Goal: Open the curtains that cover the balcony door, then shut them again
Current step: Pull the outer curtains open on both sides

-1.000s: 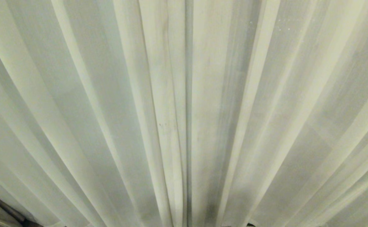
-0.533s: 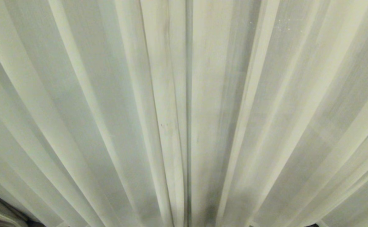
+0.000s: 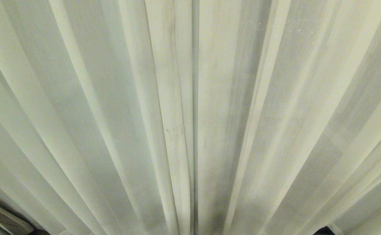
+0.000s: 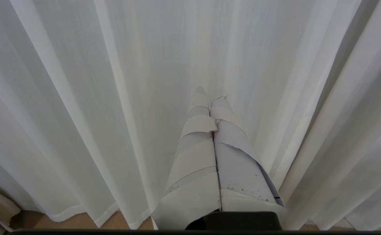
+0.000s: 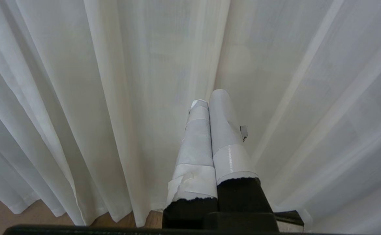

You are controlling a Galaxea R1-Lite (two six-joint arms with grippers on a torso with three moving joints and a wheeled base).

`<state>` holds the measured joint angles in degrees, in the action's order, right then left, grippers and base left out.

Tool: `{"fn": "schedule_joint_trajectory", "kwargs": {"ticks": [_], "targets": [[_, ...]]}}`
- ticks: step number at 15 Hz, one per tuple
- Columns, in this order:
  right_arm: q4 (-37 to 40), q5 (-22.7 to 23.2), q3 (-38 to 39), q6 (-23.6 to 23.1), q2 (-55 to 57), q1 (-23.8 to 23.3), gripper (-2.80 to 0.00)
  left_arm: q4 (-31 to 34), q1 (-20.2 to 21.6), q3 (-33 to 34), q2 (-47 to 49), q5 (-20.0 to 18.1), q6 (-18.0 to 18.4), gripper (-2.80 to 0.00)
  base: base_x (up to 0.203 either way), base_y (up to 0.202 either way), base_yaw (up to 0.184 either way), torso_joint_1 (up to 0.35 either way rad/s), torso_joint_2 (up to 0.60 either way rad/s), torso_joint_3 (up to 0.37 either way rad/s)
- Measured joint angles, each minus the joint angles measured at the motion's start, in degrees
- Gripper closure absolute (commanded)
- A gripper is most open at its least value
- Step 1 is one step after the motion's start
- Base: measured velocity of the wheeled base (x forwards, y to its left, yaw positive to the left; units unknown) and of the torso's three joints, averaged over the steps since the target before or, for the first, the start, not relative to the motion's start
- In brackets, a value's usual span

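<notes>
Soft even light, faint fold shadows, greenish head view, folds splayed outward

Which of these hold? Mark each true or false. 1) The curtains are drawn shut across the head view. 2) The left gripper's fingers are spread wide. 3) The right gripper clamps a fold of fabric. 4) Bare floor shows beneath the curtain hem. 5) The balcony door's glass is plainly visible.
1) True: the curtains fill the head view with hanging folds.
2) False: the left gripper has its taped fingers pressed together.
3) False: the right gripper is shut on nothing, pointing at the fabric.
4) True: wooden floor shows under the hem.
5) False: the fabric covers everything; no door glass can be seen.
</notes>
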<state>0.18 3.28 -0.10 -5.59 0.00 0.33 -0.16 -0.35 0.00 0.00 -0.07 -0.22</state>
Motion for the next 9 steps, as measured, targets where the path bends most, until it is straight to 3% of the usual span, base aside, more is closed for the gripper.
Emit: {"fn": "schedule_joint_trajectory", "kwargs": {"ticks": [5,9], "targets": [[0.0,0.0,0.0,0.0,0.0,0.0,0.00,0.0,0.0,0.0,0.0,-0.1,0.5,0.00,0.000,0.000,0.000,0.000,0.00,0.000],[0.0,0.0,0.0,0.0,0.0,0.0,0.00,0.3,0.0,-2.6,0.0,-1.7,-1.4,0.00,0.000,0.000,0.000,0.000,0.00,0.000]]}}
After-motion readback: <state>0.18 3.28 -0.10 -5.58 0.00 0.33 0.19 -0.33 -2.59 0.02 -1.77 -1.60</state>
